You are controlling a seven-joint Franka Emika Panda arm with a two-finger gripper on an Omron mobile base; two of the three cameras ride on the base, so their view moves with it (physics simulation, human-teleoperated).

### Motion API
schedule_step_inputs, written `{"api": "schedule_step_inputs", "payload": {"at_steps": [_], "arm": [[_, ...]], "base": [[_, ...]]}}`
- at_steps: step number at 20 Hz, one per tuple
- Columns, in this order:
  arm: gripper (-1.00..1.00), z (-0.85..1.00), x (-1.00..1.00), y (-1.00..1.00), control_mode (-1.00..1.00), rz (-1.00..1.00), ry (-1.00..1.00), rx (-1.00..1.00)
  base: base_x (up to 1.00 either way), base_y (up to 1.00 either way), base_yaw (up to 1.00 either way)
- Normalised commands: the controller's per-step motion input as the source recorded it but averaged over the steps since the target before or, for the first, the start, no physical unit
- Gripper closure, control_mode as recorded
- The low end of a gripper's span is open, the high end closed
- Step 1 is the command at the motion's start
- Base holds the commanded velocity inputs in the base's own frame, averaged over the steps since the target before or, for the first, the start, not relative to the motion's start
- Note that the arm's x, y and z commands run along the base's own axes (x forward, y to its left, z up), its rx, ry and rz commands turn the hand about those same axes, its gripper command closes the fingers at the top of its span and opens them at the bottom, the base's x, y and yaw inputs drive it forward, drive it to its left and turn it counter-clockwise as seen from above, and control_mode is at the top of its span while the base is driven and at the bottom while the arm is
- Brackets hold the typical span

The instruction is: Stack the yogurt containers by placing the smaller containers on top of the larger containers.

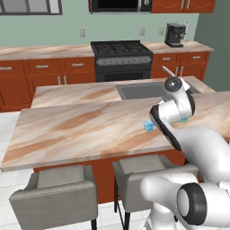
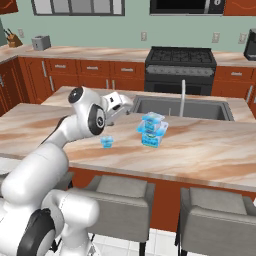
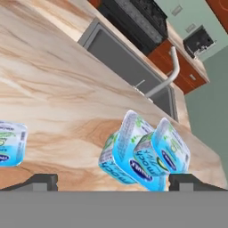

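The bench [image 2: 210, 150] carried a two-tub stack near the sink [image 2: 200, 109]: the middle tub [image 2: 153, 121] sat on the widest tub [image 2: 150, 138]. The tiniest tub [image 2: 106, 142] stood apart on the bench, not yet stacked; judged two-thirds complete. The gripper [image 3: 113, 180] hovered with fingers [image 3: 41, 181] fully spread, holding nothing. Small label print was illegible.

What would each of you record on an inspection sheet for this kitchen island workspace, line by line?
Surface: marble island counter, sink inset.
Job's things: middle tub stacked on widest tub; smallest tub alone on the counter, apart.
Clutter: nothing seen.
Grippers: gripper open, holding nothing, above the counter.
Cables: nothing seen.
Surroundings: stove, coffee machine, grey stools.
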Motion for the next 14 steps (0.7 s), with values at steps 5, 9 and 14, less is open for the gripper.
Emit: {"api": "schedule_step_inputs", "payload": {"at_steps": [5,9,14], "arm": [[-1.0,0.05,-0.01,0.22,-1.0,0.0,0.08,0.1],[-1.0,0.0,0.0,0.12,-1.0,0.0,0.13,0.13],[-1.0,0.0,-0.01,0.05,-1.0,0.0,0.18,0.12]], "base": [[0.0,0.0,0.0],[0.0,0.0,0.0],[0.0,0.0,0.0]]}}
